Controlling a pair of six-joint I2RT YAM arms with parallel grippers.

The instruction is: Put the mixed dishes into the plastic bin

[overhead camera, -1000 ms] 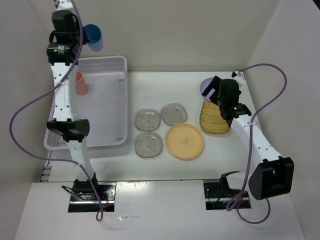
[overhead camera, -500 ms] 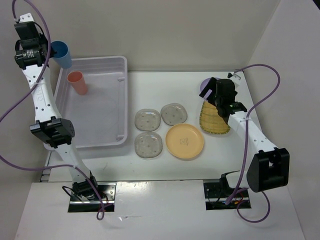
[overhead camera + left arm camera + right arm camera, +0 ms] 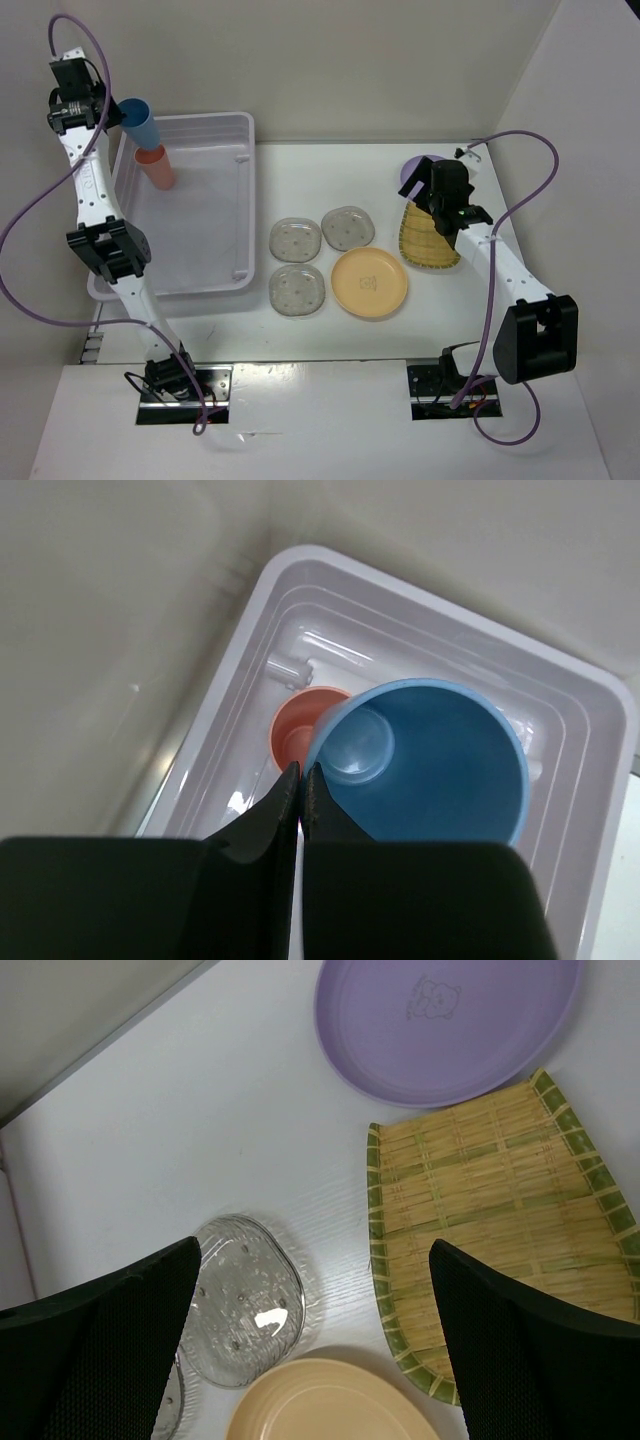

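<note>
a large translucent plastic bin sits on the left of the white surface. inside it, in the far left corner, a salmon cup stands mouth up; the rest of the bin floor is bare. the left gripper hangs over that corner, its jaws pinched tight on the rim of a blue cup, held mouth up in the air just above the salmon cup and partly covering it in the left wrist view.

right of the bin, three clear speckled saucers lie close together, with a round orange-yellow plate just beside them. further right lies a yellow woven plate, its far edge touching or overlapping a lavender bowl. the right gripper hovers above these two, jaws spread wide and holding nothing; from above, its arm hides part of both.
</note>
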